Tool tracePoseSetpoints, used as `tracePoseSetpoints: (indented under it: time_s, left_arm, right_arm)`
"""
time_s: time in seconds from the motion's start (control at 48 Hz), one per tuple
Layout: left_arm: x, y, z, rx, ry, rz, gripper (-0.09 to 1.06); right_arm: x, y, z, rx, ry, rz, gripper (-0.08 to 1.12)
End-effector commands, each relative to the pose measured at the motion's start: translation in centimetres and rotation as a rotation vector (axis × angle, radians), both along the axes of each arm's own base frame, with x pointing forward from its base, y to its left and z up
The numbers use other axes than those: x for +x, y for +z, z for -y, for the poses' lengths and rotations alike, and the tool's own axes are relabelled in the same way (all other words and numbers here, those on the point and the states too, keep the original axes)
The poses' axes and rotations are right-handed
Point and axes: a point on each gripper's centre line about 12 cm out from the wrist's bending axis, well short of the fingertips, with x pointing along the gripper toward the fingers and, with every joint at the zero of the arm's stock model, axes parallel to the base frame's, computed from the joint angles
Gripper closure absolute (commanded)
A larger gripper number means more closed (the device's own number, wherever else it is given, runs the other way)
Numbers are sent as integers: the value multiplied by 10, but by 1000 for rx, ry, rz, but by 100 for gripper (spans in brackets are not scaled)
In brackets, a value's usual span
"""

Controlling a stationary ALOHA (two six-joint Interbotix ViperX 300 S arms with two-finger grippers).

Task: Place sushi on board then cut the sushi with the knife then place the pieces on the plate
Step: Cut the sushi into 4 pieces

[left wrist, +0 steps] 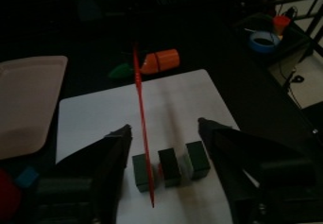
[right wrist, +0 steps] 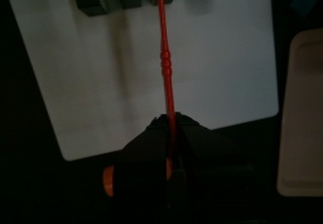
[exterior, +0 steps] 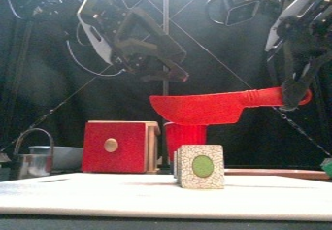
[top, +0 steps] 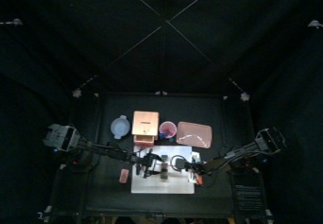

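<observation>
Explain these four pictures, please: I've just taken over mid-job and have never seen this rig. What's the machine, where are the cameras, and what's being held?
Two black robot arms work at a small table. The top picture looks down from above, the front one looks level across the table, and the other two come from cameras riding on the wrists. The left gripper has its jaws open above the sushi roll on the white cutting board. The right gripper holds the red knife above the roll, with the blade lined up across it. Behind the board stand a wooden box, a red cup, a pink tray and a blue-grey bowl.
</observation>
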Motion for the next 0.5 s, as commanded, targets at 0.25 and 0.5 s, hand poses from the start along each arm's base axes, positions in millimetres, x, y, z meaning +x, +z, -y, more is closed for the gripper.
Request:
tracePoseSetpoints:
  time_s: [0.25, 0.5]
  left_arm:
    - [-1, 11, -22, -16, 53, 116, 0]
    - [-5, 6, -23, -4, 48, 104, 0]
  right_arm:
    - [-22, 25, -18, 403, -460, -43, 72]
    - [-35, 14, -17, 517, -787, -68, 72]
